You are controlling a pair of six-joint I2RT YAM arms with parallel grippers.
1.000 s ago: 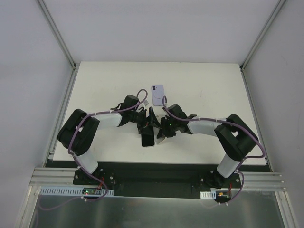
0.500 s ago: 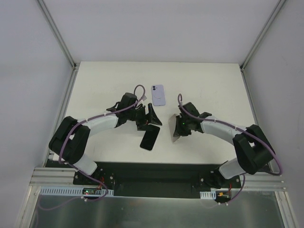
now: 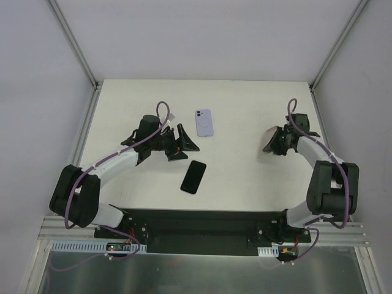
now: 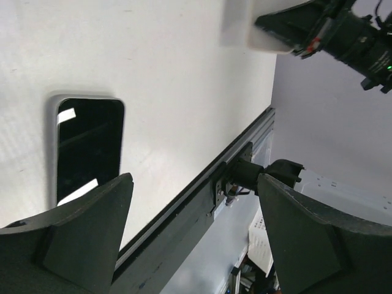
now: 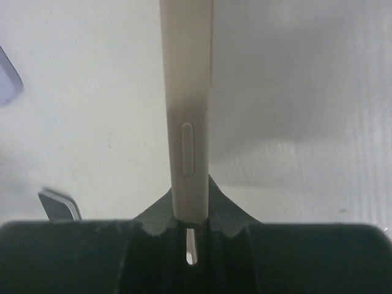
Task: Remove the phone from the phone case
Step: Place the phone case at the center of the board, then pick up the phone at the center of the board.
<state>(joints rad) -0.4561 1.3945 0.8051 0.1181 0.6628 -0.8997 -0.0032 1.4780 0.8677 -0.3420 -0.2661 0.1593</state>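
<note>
The right pincer (image 3: 278, 142) pinches the case (image 5: 187, 92) edge-on, far right; the left pincer (image 3: 180, 142) hangs spread over the counter (image 3: 245, 177); the phone (image 3: 193, 176) lies bare nearby, screen up; separation looks done; next, I'd say, the case gets set down gently.

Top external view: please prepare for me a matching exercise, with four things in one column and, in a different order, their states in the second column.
Things
1. black phone
2. pale case
3. lilac phone
4. left gripper

States
A. jaws open, holding nothing
B. clamped edge-on in the right gripper
C. lying flat, dark screen up
D. lying flat, camera side up

Pairs: 1-C, 2-B, 3-D, 4-A
</note>
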